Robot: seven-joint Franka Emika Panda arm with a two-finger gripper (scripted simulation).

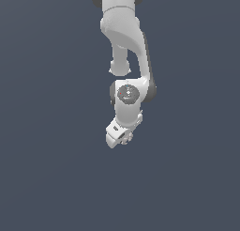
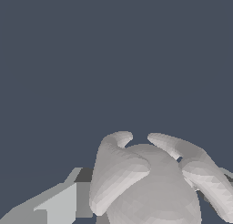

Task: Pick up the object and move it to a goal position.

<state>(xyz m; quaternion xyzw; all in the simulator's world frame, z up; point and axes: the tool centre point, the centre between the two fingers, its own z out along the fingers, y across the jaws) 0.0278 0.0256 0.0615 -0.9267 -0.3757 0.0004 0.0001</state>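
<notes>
The object (image 1: 127,138) is a tiny pale grey-white lump with small knobs, sitting at the tip of the white gripper (image 1: 121,139) low in the exterior view. In the wrist view the object (image 2: 145,182) looms large, its curved knobs sticking outward. It fills the gap between the two fingers, and one grey finger (image 2: 61,204) presses against its side. The other finger shows only as a sliver at the picture's edge. The gripper is shut on the object.
The white arm (image 1: 126,42) reaches down from the top of the exterior view, with its wrist joint (image 1: 127,94) above the gripper. Behind everything is a plain dark blue-grey ground (image 1: 47,155) with nothing else on it.
</notes>
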